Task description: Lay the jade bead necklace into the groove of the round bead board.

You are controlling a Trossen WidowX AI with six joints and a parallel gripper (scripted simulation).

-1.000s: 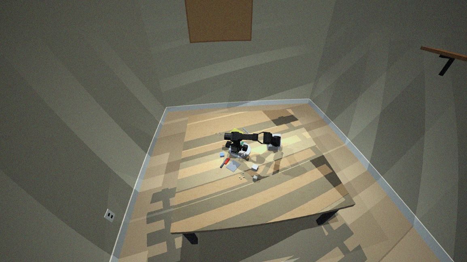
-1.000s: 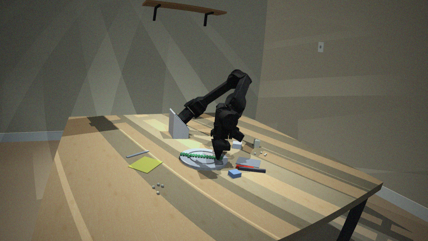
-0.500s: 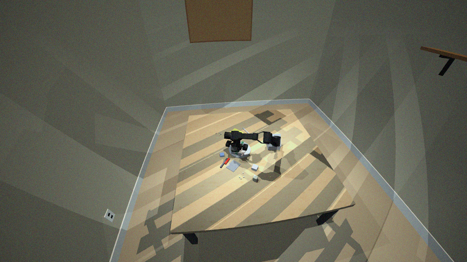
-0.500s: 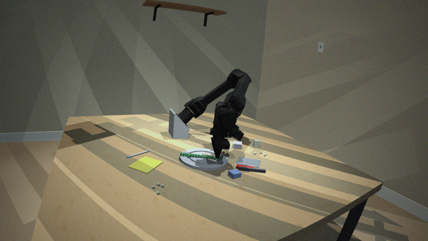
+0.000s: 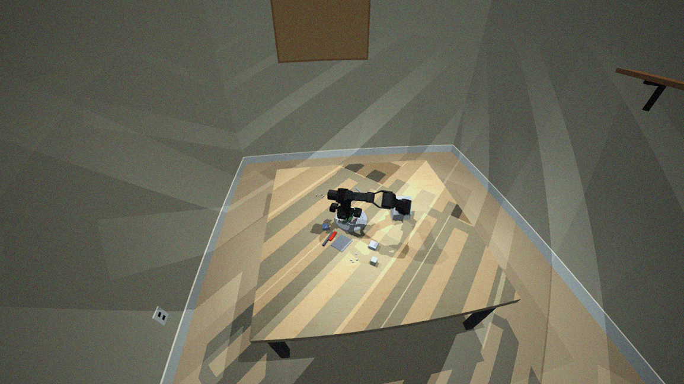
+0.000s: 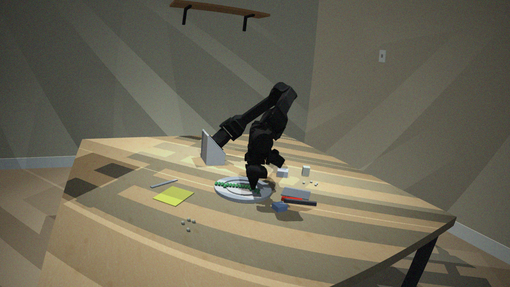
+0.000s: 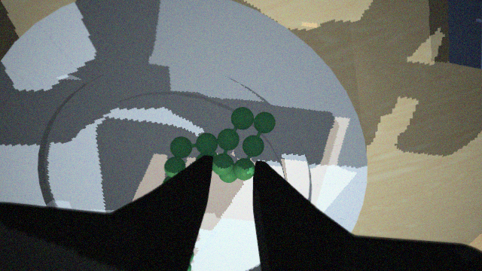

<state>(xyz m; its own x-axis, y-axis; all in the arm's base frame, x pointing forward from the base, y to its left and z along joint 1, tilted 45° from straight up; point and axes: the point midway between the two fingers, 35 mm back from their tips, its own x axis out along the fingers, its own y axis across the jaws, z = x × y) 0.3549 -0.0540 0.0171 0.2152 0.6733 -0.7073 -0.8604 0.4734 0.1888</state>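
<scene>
The jade bead necklace [image 6: 233, 185] [image 7: 228, 139] lies across the round bead board in the exterior view, from the board's left rim to my fingers. The pale round bead board [image 5: 361, 220] [image 6: 231, 194] [image 7: 226, 49] has thin ring-shaped groove lines. My gripper [image 6: 253, 187] [image 7: 233, 167] is low over the board's right part in the exterior view, shut on the necklace. In the wrist view, beads lie between the fingertips, a short loop sticks out ahead of them, and other beads bend to the left. The left finger hides part of the strand.
Beside the board are a blue block [image 5: 325, 226] [image 6: 279, 207], a grey plate [image 5: 341, 242] [image 6: 295, 193], a red and dark tool [image 5: 333, 236] [image 6: 300, 202] and a white block [image 5: 373, 244] [image 6: 282, 173]. A yellow sheet [image 6: 173, 195] and a grey bar [image 6: 163, 183] lie left of it.
</scene>
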